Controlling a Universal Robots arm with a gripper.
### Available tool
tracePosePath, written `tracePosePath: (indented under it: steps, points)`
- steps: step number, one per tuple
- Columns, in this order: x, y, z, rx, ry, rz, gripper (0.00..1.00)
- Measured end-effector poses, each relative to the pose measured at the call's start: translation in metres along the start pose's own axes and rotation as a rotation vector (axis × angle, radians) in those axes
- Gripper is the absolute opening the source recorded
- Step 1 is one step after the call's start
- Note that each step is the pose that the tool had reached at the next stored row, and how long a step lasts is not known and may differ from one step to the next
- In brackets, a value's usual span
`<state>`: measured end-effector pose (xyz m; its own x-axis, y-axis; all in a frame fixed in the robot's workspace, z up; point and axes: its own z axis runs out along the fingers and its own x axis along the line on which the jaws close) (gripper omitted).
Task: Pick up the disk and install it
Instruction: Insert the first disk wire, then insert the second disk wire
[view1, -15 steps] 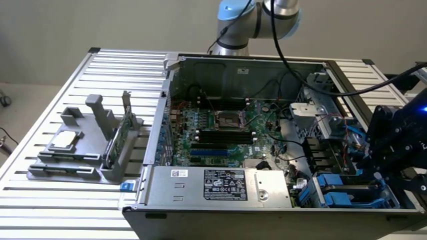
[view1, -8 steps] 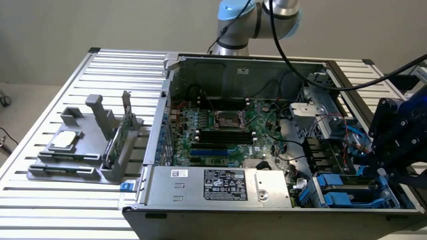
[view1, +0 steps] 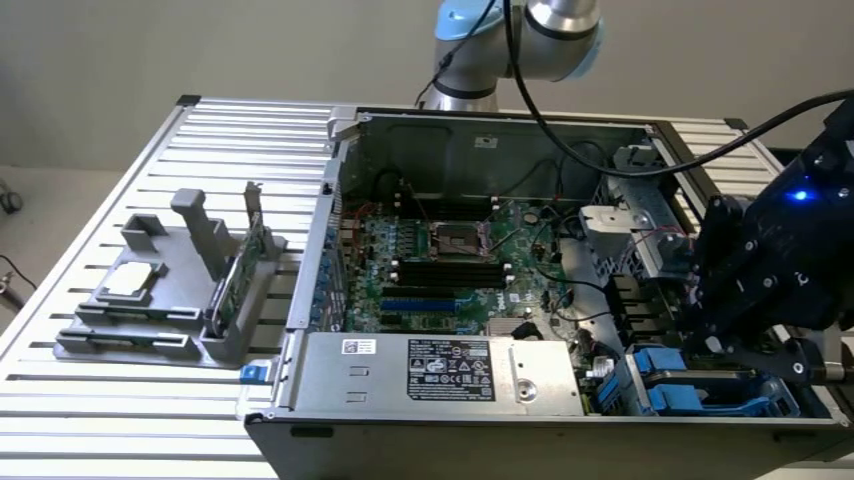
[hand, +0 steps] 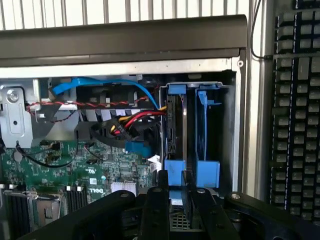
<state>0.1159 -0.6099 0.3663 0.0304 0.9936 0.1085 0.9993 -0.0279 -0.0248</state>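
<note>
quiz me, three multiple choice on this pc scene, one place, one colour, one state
1. Where is the tool?
A at a shelf
B at the drive bay
C at a drawer

2. What colour are the carriers in the bay?
A red
B yellow
C blue

3. How is the case?
A open, board showing
B shut with a panel
C wrapped in foil

Answers:
1 B, the wrist view looks straight into the bay from close by.
2 C, their tabs and rails are bright blue.
3 A, the green board lies in plain sight in the exterior view.
</note>
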Motion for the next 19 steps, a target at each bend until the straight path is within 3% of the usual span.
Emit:
tracePosePath:
  steps: [2, 19]
  points:
    - [-0.0002, -0.003, 0.0001, 0.0008, -0.0002, -0.009, 0.25]
    - [-0.0001, -0.0032, 0.0002, 0.0033, -0.0006, -0.032, 0.25]
